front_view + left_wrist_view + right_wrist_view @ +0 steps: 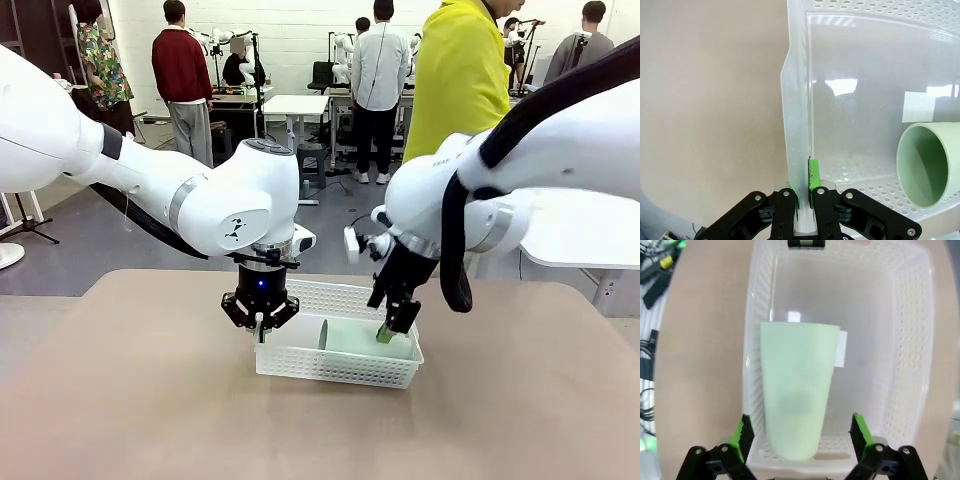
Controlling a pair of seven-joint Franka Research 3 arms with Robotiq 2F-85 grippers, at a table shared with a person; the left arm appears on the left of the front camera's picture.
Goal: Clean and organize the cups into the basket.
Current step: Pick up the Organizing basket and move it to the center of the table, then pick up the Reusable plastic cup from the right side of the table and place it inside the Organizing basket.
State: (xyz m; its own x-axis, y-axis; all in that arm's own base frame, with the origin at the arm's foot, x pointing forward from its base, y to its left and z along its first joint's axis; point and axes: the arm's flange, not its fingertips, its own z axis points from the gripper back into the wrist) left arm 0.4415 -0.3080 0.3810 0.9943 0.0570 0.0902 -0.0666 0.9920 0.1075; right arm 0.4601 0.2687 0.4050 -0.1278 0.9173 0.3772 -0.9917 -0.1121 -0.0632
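Pinches the left wall of the basket (795,100) with the left hand (802,182): pads pressed together on the thin plastic, one inside, one outside. Probably done to pin the basket to the counter (130,400), so that nothing slides during loading.

Hangs the right hand (802,432) spread wide over the basket's right end, fingers (744,432) standing either side of the mint green cup (797,395) with a clear gap on both sides. Touches nothing there, as far as can be told.

Finds that cup inside the basket, lying on its side on the floor along the basket's length, in the right half and close to the near wall. Has the open mouth turned left toward the pinching hand and the narrow base toward the right end. Laid flat, probably because of walls far lower than a standing cup. Leaves the far strip of the floor bare, enough by the look of it for a second cup alongside.
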